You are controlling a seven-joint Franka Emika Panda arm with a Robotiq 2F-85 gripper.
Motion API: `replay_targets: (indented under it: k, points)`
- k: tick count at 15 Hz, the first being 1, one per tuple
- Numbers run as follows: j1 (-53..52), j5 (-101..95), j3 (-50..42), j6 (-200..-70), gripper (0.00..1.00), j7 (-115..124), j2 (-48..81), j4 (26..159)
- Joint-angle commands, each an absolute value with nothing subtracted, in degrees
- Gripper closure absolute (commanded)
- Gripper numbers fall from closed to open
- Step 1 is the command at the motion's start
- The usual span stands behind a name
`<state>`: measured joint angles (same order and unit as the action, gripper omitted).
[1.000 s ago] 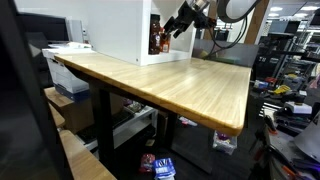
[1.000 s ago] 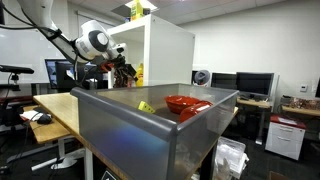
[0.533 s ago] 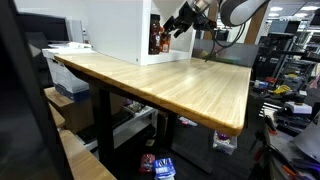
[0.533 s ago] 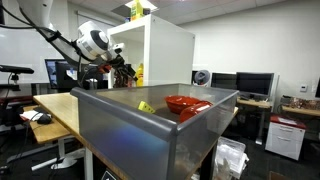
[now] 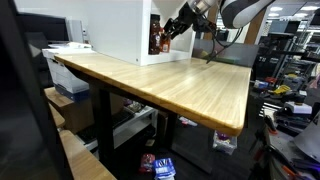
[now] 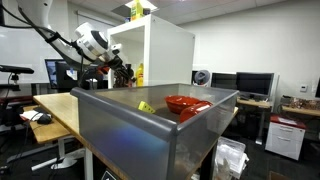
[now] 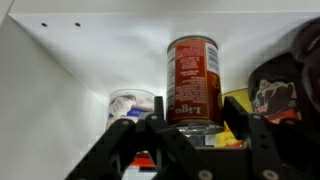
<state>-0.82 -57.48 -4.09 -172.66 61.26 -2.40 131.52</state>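
Gripper (image 7: 195,125) reaching into a white cubby, jaws either side of a tin can (image 7: 195,75).

The jaws stood part-way open, one dark finger (image 7: 150,128) left of the can and one to its right, with a thin gap showing on each side, so nothing was gripped. The can sat upright at the centre of the wrist view, a ribbed metal cylinder with a red paper label, deep in the cubby. Crowding it were a round tub with a white and blue label at lower left, a yellow item (image 7: 235,98) just to its right, and a dark pouch with a bear's face (image 7: 280,90) at the right edge. Smooth white walls (image 7: 60,70) closed in above and to the left. In both exterior views the cubby was a white box (image 5: 115,30) on a pale wooden table (image 5: 170,80). In an exterior view a grey bin (image 6: 150,135) filled the foreground, holding a red bowl (image 6: 185,103).
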Motion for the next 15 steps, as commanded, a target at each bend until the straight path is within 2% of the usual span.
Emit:
replay_targets:
  k: [1,2,7,14,15]
  points:
    - [0.0,-62.5,-4.5,-175.2,0.66,65.2,-3.3,132.6]
    - [0.0,-62.6,-4.7,-175.6,0.69,64.9,-3.2,132.8]
    - [-0.2,-60.5,-5.9,-179.1,0.69,60.2,-3.2,134.5]
    - [-1.3,-59.3,-10.1,-192.9,0.69,47.4,-1.1,139.5]
    - [0.7,-52.1,-7.5,-194.3,0.69,39.3,-1.0,141.3]
